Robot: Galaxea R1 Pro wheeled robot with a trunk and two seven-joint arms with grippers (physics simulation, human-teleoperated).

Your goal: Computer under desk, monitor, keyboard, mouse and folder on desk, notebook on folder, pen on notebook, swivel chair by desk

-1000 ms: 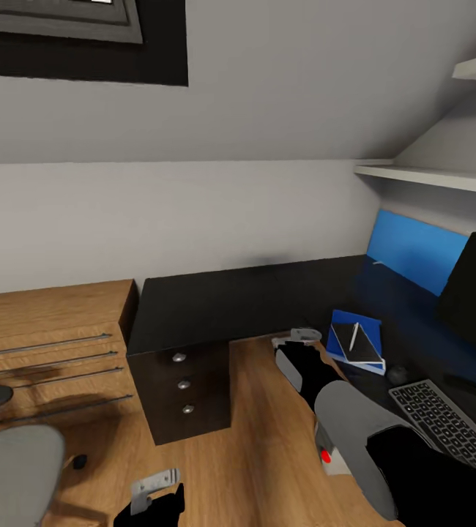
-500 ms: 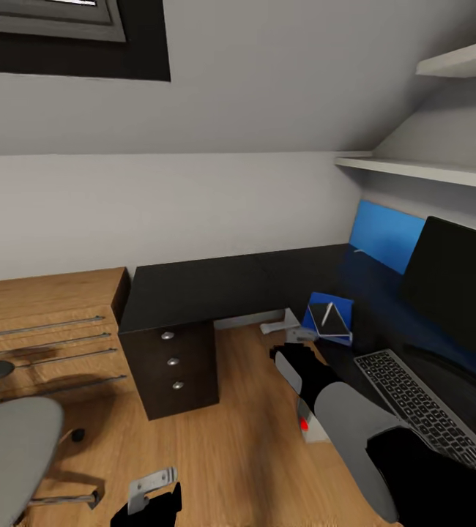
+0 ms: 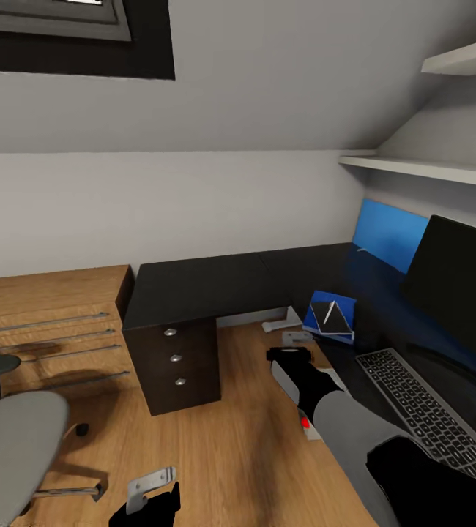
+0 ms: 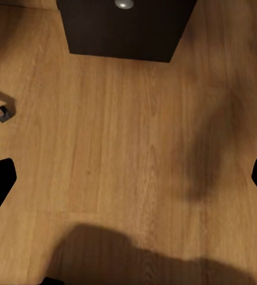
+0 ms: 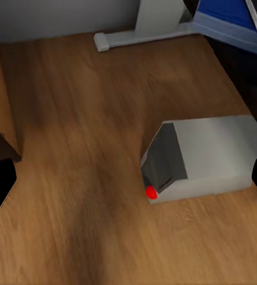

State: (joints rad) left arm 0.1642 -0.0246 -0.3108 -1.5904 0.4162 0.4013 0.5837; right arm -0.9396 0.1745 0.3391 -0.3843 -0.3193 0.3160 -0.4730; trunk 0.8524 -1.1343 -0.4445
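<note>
The remaining item looks like the swivel chair (image 3: 15, 454), at the near left on the wood floor, well apart from the desk (image 3: 216, 289). On the tabletop at the right, the folder (image 3: 331, 316) carries the notebook (image 3: 326, 316) and pen (image 3: 329, 312), with the keyboard (image 3: 425, 410) nearer and the monitor (image 3: 458, 285) behind it. The computer (image 5: 202, 157) lies on the floor by the desk edge. The chair is probably bulky but rolls easily on castors; a push at the seat edge or armrest suits it better than a lift. The left hand (image 3: 150, 489) and right hand (image 3: 291, 348) both appear empty, fingers spread wide in the wrist views.
</note>
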